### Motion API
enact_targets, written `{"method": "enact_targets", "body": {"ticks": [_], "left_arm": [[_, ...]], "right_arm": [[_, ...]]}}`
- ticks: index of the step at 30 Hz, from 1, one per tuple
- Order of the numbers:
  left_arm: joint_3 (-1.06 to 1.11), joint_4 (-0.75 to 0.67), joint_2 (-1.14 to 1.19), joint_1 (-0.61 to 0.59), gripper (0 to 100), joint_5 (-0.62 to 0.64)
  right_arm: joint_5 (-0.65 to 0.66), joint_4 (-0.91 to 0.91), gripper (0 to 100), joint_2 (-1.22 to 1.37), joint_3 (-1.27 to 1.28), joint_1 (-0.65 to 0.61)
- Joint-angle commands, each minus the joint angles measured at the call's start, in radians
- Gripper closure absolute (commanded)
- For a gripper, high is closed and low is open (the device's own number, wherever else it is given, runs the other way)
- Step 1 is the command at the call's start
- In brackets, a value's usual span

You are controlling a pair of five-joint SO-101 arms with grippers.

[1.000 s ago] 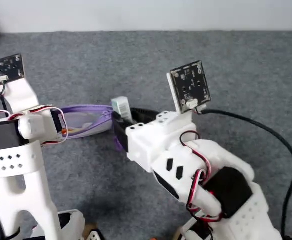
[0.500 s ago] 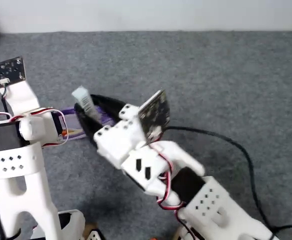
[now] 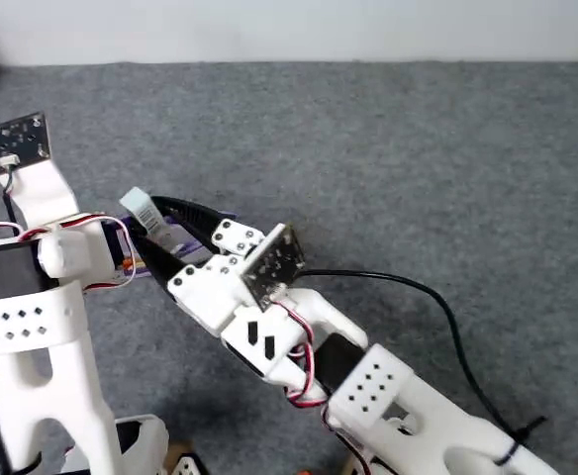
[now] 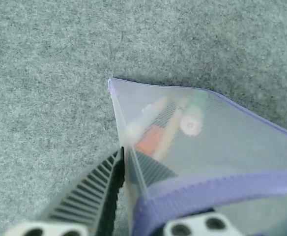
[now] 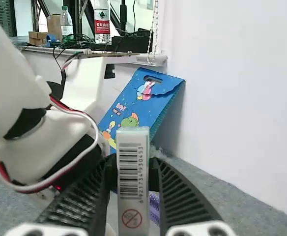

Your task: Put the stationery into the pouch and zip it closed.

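Starting at the left: the left claw (image 4: 126, 172) is pinched onto one end of the pouch (image 4: 197, 147), ribbed finger on one side of the film and the other jaw under the purple zip band. So it's clamped down, nothing loose. The pouch lies on the grey mat with its long axis running from the left arm out toward the middle of the table. It's thin see-through plastic, so I'd expect it to be floppy and buckle if pushed anywhere but near the zip. A few pens (image 4: 165, 130) already lie inside, pointing along the pouch.

Moving right, the right claw (image 5: 132, 164) is closed onto a white block (image 5: 132, 196) with a barcode. From above, the block (image 3: 139, 208) hangs over the pouch (image 3: 180, 237), close to the left arm. It looks light and stiff, and the wrapper is probably a bit slick. The grip sits across its narrow sides at the lower half, which seems like the right spot. Its long axis runs with the fingers, so the free end sticks out past the tips.

Can't tell from here how wide the pouch mouth gapes.
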Motion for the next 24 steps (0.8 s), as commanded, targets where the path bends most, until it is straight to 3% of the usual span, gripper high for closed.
{"method": "enact_targets", "body": {"ticks": [1,5,9,15,24], "left_arm": [[-0.007,-0.006,-0.025,0.005,99,0.011],[-0.007,-0.006,-0.025,0.003,99,0.011],[-0.008,-0.006,-0.025,0.003,99,0.011],[-0.008,-0.006,-0.025,0.006,99,0.011],[-0.008,-0.006,-0.023,0.006,99,0.011]], "right_arm": [[0.017,-0.042,99.1,0.025,0.012,-0.007],[0.035,-0.031,99.0,0.015,0.068,-0.005],[0.104,0.088,97.5,-0.019,0.089,-0.007],[0.104,0.321,77.9,-0.127,0.041,-0.008],[0.106,0.555,77.2,-0.266,-0.055,-0.002]]}}
